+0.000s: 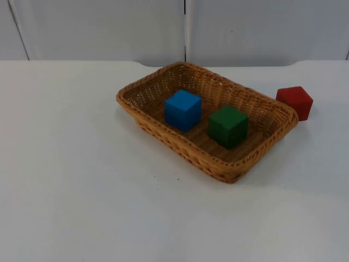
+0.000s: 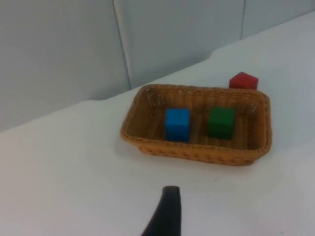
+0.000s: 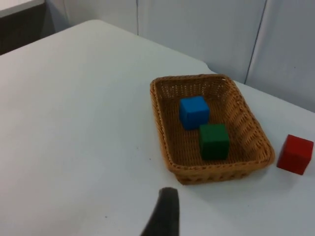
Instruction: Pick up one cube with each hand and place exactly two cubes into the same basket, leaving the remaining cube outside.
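So nearest the camera it's just bare white table top [image 1: 82,207]. Then comes the woven wicker basket [image 1: 143,121], rectangular and sitting at an angle. Inside it are the blue wooden-looking cube [image 1: 182,109] and the dark green cube [image 1: 228,126], side by side with a small gap, both flat on the basket floor. Past the basket's far right end is the red cube [image 1: 295,102], on the table just outside the rim, very close to it; can't say if it's actually touching. Behind all that is the grey partition wall [image 1: 98,27].

Both arms are pulled back and still moving, well away from the basket. The left gripper [image 2: 166,214] and the right gripper [image 3: 165,211] each show one black fingertip looking toward the basket from a distance, so honestly I can't tell if either one is spread or pressed together. Neither has anything near it.

My read: this is the end state. Two cubes in, one out, exactly what was asked. Next move calls for nothing really, just leave the red one alone.
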Available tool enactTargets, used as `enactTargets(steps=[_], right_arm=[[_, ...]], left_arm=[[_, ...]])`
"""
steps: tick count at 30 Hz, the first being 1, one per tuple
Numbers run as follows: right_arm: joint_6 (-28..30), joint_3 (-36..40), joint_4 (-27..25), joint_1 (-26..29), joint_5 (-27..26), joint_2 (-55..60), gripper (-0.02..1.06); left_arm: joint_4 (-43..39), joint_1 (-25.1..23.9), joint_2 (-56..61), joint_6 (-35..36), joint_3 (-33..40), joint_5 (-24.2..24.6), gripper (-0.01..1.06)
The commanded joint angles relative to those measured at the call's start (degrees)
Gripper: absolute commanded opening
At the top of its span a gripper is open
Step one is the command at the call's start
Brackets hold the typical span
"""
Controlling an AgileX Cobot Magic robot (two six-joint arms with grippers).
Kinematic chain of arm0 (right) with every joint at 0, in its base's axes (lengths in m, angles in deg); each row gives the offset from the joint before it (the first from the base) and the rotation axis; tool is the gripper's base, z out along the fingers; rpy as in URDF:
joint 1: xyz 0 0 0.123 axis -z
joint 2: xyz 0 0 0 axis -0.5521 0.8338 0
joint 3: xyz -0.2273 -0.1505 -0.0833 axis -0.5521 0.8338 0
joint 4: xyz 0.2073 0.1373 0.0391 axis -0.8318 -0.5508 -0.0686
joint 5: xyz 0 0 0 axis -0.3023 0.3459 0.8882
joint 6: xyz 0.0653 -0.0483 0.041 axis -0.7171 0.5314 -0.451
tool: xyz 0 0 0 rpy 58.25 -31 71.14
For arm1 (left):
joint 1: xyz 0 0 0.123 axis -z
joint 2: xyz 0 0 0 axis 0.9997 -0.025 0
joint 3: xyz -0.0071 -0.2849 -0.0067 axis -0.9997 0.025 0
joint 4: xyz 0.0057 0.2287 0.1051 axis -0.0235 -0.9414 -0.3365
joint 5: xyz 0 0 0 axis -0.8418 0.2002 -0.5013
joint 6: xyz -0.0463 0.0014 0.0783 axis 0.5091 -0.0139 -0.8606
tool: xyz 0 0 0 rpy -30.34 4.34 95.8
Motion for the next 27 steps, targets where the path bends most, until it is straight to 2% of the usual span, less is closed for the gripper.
enactTargets(steps=[1,4,6,12,15,17,27], right_arm=[[-2.3,0.1,2.8,0.2,2.2,-2.0,0.73],[-8.1,0.1,7.7,0.2,4.4,-4.8,0.73],[-9.9,0.1,9.7,0.2,5.6,-6.4,0.73],[-10.6,0.1,10.9,0.2,8.6,-9.2,0.73],[-10.6,0.1,11.0,0.2,9.8,-9.9,0.73],[-10.6,0.1,11.2,0.2,11.1,-10.2,0.73],[-13.6,0.1,14.7,0.2,14.1,-10.3,0.73]], left_arm=[[-2.3,0.0,1.9,1.7,0.2,1.9,0.78],[-5.4,0.0,5.3,5.0,0.7,4.0,0.78],[-6.4,0.0,7.8,6.6,3.0,4.3,0.78],[-7.4,0.0,15.1,10.7,11.4,4.6,0.78],[-8.5,0.0,15.3,12.2,13.7,4.6,0.78],[-10.2,0.0,15.3,13.6,14.4,5.8,0.78],[-15.6,0.0,15.3,15.6,14.4,5.9,0.78]])
